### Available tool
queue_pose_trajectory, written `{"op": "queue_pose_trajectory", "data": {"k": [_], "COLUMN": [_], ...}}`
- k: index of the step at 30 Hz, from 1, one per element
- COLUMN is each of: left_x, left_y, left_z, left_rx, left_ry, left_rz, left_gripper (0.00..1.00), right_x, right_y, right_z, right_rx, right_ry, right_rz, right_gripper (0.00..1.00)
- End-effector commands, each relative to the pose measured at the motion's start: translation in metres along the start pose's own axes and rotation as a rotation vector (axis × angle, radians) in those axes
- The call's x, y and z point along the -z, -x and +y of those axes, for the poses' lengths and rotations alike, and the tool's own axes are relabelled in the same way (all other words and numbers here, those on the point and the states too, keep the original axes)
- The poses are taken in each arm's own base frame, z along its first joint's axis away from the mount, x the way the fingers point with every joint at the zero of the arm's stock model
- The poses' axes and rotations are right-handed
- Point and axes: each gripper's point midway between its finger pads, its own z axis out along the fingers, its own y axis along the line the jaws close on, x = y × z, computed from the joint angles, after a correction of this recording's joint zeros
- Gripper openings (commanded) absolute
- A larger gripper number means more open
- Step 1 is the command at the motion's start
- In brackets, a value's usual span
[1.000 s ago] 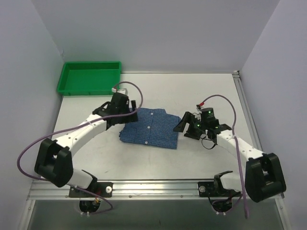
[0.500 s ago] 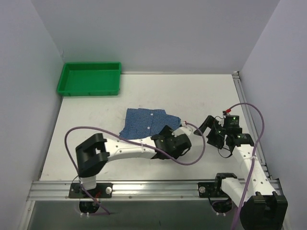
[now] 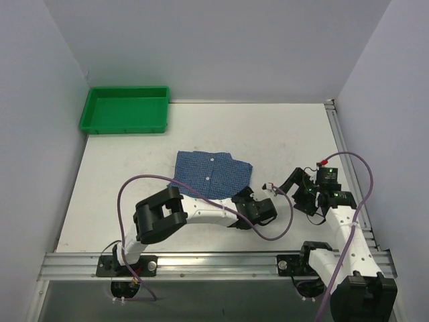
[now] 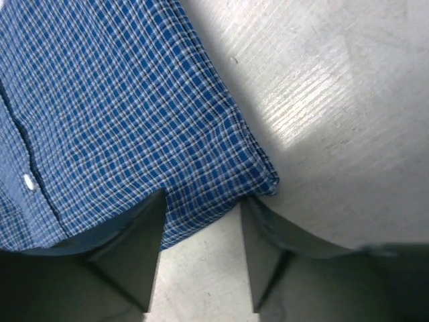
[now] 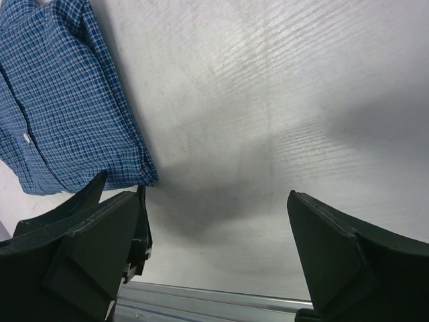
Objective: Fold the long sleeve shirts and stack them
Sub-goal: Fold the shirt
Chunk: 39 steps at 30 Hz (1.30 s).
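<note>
You've got the left jaws nearer: spread, tips at the shirt's (image 4: 120, 114) near-right corner, cloth running toward 11 o'clock. Right jaws spread, empty, at its 3 o'clock.

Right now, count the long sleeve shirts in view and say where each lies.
1. The blue checked shirt lies folded mid-table, its near edge under the left arm. No second shirt shows, on the table or in the green tray; one could hide beneath the first.

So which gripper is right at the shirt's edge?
The left gripper: it straddles the edge of the shirt; the right gripper hangs over table beside it.
</note>
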Motion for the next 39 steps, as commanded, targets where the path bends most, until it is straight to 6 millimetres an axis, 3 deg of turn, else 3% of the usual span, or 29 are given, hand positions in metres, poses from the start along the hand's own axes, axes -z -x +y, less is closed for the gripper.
{"op": "queue_pose_trajectory", "data": {"k": [1, 2, 4, 5, 7, 13, 18, 27, 33, 39], "left_x": [-0.015, -0.017, -0.018, -0.017, -0.012, 0.011, 0.02, 0.034, 0.033, 0.04], "left_y": [0.003, 0.001, -0.002, -0.002, 0.001, 0.018, 0.018, 0.024, 0.025, 0.035], "left_z": [0.006, 0.007, 0.013, 0.014, 0.022, 0.032, 0.033, 0.033, 0.037, 0.06], "left_rx": [0.03, 0.046, 0.068, 0.083, 0.116, 0.271, 0.377, 0.482, 0.522, 0.617], "left_ry": [0.049, 0.045, 0.044, 0.039, 0.032, -0.088, -0.171, -0.25, -0.253, -0.228], "left_rz": [-0.011, -0.006, 0.002, -0.001, -0.017, -0.064, -0.06, -0.074, -0.069, -0.094], "left_gripper": [0.54, 0.38, 0.24, 0.12, 0.01, 0.0, 0.0, 0.0, 0.0, 0.0], "right_x": [-0.004, -0.006, -0.012, -0.014, -0.022, -0.044, -0.066, -0.109, -0.127, -0.134], "right_y": [-0.007, -0.008, -0.008, -0.012, -0.01, -0.011, -0.024, -0.031, -0.056, -0.076], "right_z": [-0.006, -0.005, 0.0, 0.006, 0.013, 0.038, 0.072, 0.114, 0.124, 0.122], "right_rx": [-0.002, -0.006, -0.033, -0.044, -0.076, -0.115, -0.153, -0.195, -0.202, -0.18], "right_ry": [-0.008, 0.002, 0.041, 0.077, 0.125, 0.221, 0.297, 0.396, 0.372, 0.323], "right_rz": [0.026, 0.029, 0.026, 0.045, 0.039, 0.068, 0.128, 0.164, 0.233, 0.26], "right_gripper": [1.0, 1.0, 1.0, 1.0, 1.0, 1.0, 1.0, 1.0, 1.0, 1.0]}}
